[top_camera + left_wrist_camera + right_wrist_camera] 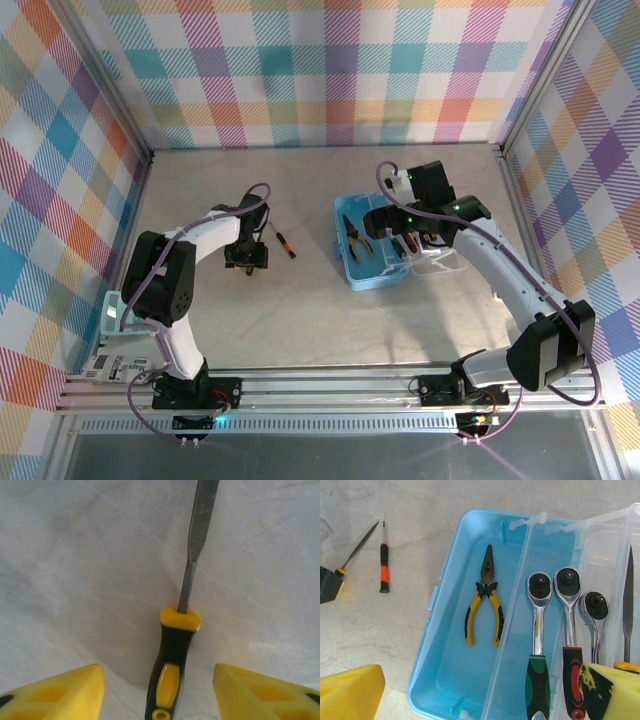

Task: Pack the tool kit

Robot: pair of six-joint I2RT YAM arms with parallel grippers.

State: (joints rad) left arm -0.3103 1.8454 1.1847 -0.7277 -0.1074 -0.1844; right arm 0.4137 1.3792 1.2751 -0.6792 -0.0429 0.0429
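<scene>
Between the left fingers [60, 695] lies the yellow-black-handled tool [172, 665], touching neither.

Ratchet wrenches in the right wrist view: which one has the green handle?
The leftmost ratchet wrench, nearest the pliers: green and black handle. The middle ratchet wrench has a red handle; the third ratchet wrench has its handle hidden.

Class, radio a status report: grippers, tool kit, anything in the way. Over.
Left gripper open, fingers astride yellow-handled tool on table. Right gripper open above blue box. Orange screwdriver outside box. Nothing blocking.
</scene>
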